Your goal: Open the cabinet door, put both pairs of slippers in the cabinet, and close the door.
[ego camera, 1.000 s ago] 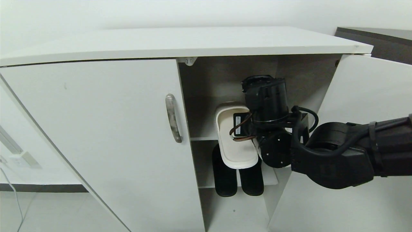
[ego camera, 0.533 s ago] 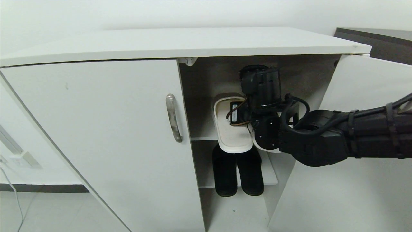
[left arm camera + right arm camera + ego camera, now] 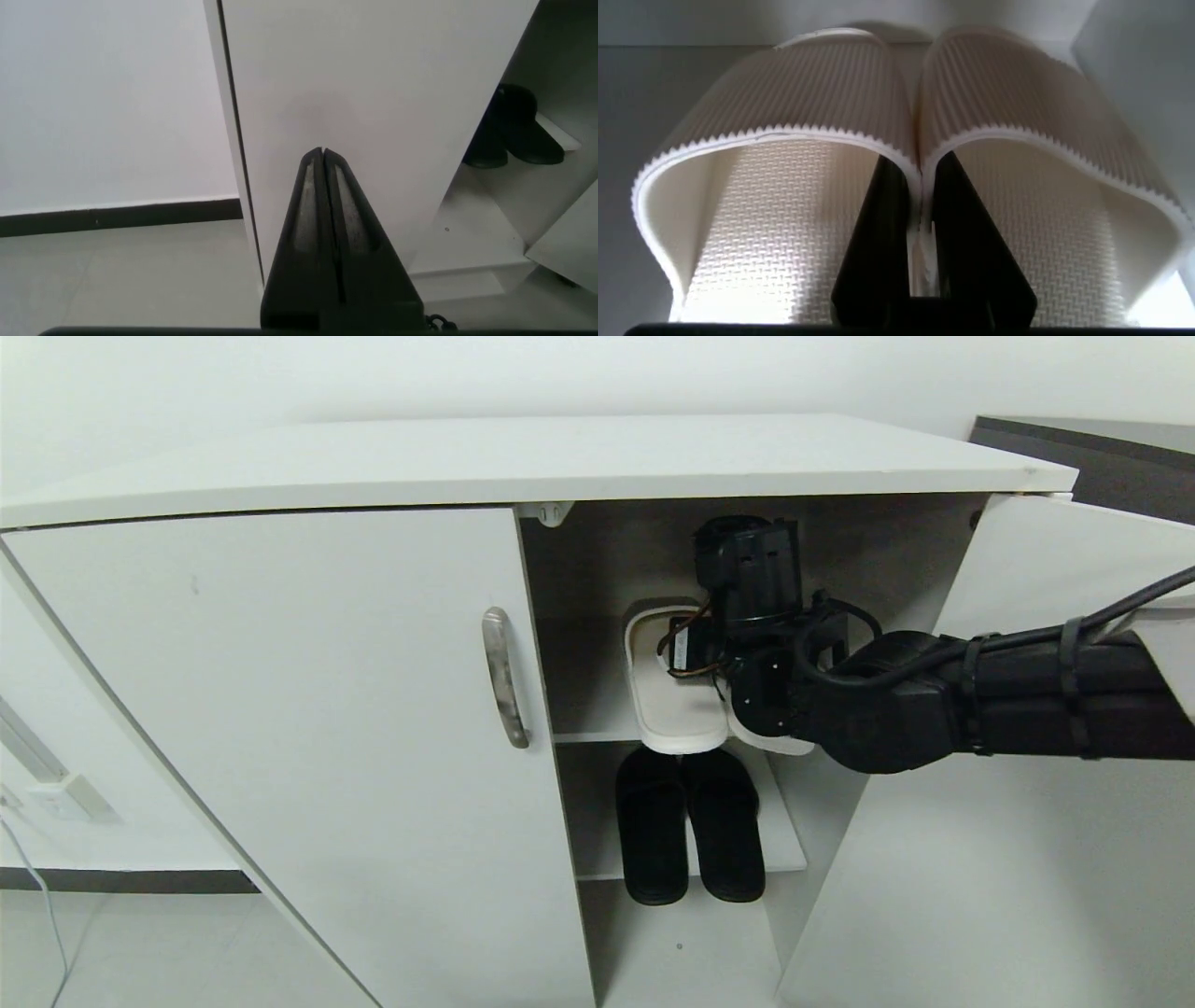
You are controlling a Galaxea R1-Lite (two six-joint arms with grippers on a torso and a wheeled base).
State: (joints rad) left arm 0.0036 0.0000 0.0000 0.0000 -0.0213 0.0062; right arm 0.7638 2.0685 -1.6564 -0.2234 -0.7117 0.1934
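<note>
Slippers (image 3: 677,705), white, pinched between right jaws, one mostly hidden behind the wrist (image 3: 758,581); left jaws together.

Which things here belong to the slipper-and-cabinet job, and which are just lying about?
Job: white slippers, pinched together by the right gripper at the upper shelf; black slippers on the lower shelf; cabinet; its open door.
Lying about: wall socket, cable, dark desk behind.

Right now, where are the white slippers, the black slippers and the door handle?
white slippers (image 3: 677,709): head view, footbed of the left slipper.
black slippers (image 3: 651,845): head view, middle of the left slipper.
door handle (image 3: 504,677): head view, middle of the metal bar on the closed door.
</note>
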